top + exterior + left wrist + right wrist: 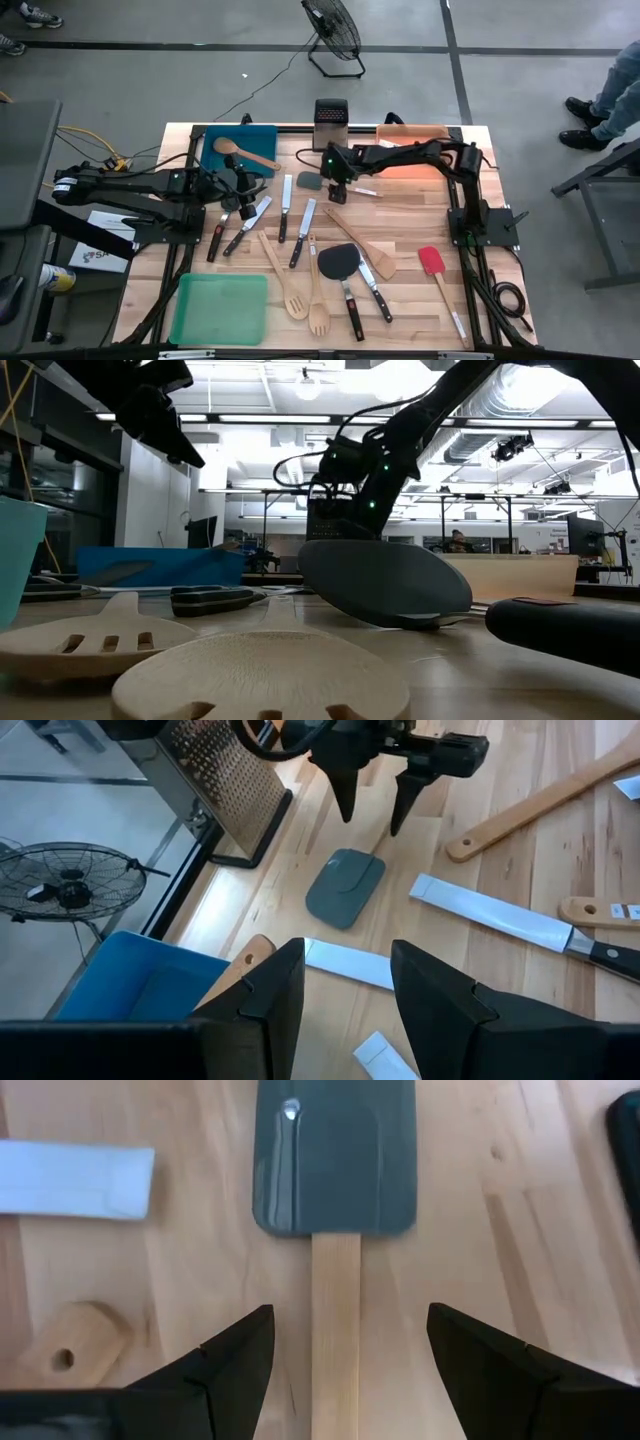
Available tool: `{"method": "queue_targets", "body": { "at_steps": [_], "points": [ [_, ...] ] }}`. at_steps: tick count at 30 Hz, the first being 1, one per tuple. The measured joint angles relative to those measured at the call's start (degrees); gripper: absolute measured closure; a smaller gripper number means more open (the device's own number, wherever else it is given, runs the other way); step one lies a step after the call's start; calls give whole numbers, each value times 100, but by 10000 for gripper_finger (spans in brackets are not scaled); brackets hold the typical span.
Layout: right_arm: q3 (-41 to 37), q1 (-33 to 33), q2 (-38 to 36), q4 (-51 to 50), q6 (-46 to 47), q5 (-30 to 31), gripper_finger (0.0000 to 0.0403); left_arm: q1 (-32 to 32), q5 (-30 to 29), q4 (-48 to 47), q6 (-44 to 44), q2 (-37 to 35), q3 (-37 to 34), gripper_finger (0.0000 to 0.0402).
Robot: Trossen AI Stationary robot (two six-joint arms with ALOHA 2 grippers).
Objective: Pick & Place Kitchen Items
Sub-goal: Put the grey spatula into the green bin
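Right gripper: my right gripper (338,192) hangs over the grey spatula (309,181), just behind the table's middle. In its wrist view the fingers (228,1370) stand wide apart with the wooden handle (335,1330) between them; I see them touching nothing, and they hold nothing.

Grey spatula: flat on the table (420,300), its blade (335,1155) pointing away from the gripper (the left wrist view catches the blade (345,887) too, below the right arm's two fingertips).

Left gripper: my left gripper (243,185) sits at the table's left, just in front of the blue tray (258,140). Its fingers (270,995) are partly spread and I see nothing between them but table and a steel blade (345,963) lying beneath.

Blue tray: at the back left, with a wooden spoon (245,153) lying across it.

Other items: black-handled knives (300,232) lie in a loose row across the middle; a wooden fork (318,305) and slotted spoon (290,295) sit nearer the front; a black spatula (340,265) is beside them; a red spatula (432,262) lies off to the right.

Grater: upright at the back edge (330,122).

Green tray: front left corner (220,308).

Orange tray: back right (412,135), partly under my right arm.
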Motion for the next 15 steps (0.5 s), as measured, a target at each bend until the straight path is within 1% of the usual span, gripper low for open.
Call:
{"method": "queue_targets", "body": {
  "at_steps": [6,8,11,15],
  "points": [
    [15,-5,209,-108,101,-47,149,0,0,0,-2,2,0,255],
    [24,-4,251,-112,170,-73,155,0,0,-7,-2,2,0,255],
    [24,-6,259,-193,176,-156,178,0,0,-18,-2,2,0,255],
    [21,-8,269,-384,181,-55,227,0,-2,-30,-2,2,0,255]
  ]
}}
